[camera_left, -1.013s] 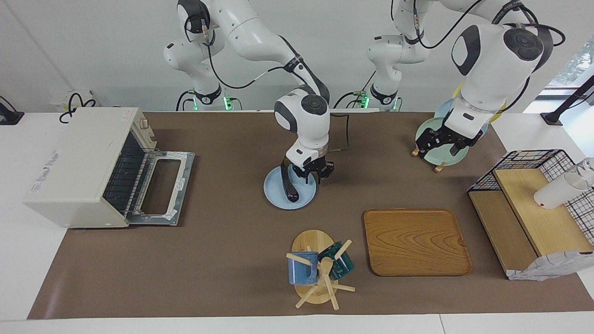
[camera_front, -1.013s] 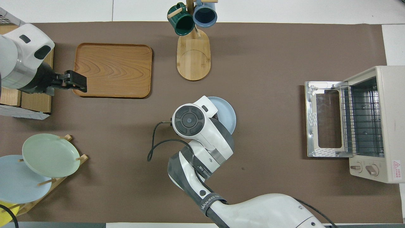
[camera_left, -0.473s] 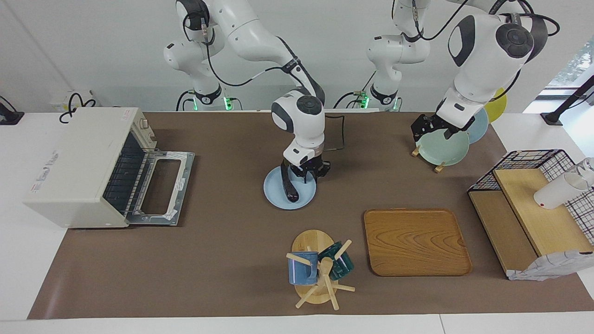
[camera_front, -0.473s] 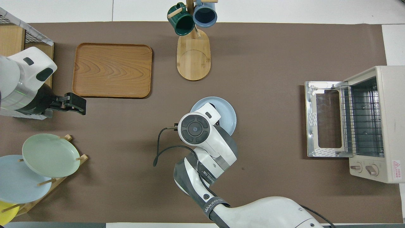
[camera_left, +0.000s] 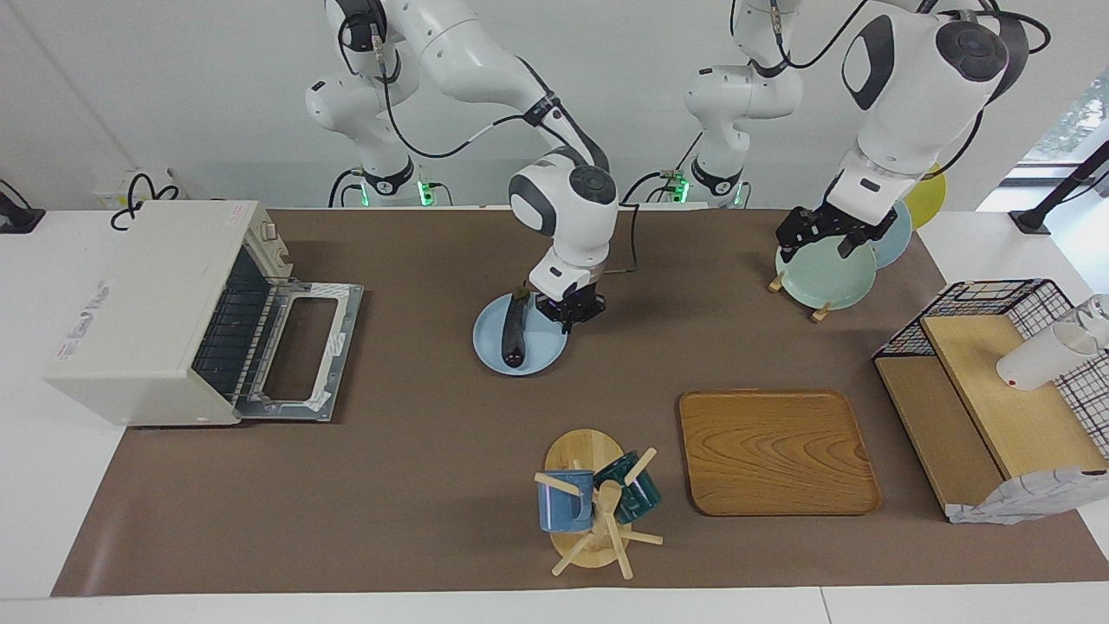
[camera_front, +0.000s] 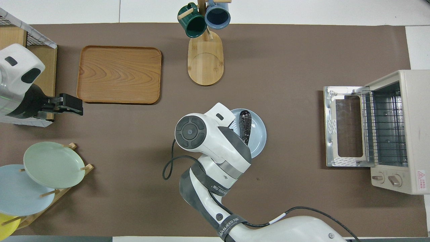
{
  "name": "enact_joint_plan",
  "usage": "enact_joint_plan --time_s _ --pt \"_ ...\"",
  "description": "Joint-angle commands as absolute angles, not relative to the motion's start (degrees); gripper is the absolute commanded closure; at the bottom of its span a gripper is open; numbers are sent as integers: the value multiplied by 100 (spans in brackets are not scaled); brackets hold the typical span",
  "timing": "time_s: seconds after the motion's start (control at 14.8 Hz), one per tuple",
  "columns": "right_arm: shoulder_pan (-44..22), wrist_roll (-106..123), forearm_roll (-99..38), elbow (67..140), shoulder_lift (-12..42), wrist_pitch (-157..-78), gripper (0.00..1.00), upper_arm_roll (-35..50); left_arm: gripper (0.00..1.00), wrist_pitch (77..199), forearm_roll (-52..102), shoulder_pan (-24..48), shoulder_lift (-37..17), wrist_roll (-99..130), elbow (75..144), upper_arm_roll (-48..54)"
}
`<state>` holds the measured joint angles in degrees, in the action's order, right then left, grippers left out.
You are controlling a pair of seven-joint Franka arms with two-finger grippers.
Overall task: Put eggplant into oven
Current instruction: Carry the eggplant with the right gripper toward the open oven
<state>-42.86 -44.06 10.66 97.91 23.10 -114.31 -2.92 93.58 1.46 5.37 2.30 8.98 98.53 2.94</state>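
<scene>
A band on the right arm (camera_front: 225, 224) reads roughly "WANJEED". The oven (camera_left: 165, 312), at the right arm's end of the table, has a red warning triangle sticker beside its knobs (camera_front: 386, 179) and a small red-lettered label too small to read. Its door (camera_left: 303, 351) lies open and flat.

The right gripper (camera_left: 569, 314) is closed on the rim of the blue plate (camera_left: 485, 342) on the side toward the left arm. It holds the plate. The eggplant (camera_left: 515, 329) lies on that plate just beside the gripper, apart from the fingers.

The left gripper (camera_left: 823, 236) hangs open and empty beside the green plate (camera_left: 827, 277) in the plate rack. Farther out sit a wooden tray (camera_left: 777, 451) and a mug tree (camera_left: 593, 507).
</scene>
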Motion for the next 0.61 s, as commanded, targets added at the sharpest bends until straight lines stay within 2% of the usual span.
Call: enact_joint_plan --time_s 0.0,0.27,0.54 --pt "-3800 -4185 1292 10131 1734 -10778 100 -316 0 9369 123 448 281 774 9852 352" --pt "-2718 -2799 1485 11291 433 -10714 100 -316 0 9325 123 492 290 773 9835 343" --pt "-1129 -1068 1494 11864 -105 -10793 100 -299 0 9281 123 475 369 765 9879 343"
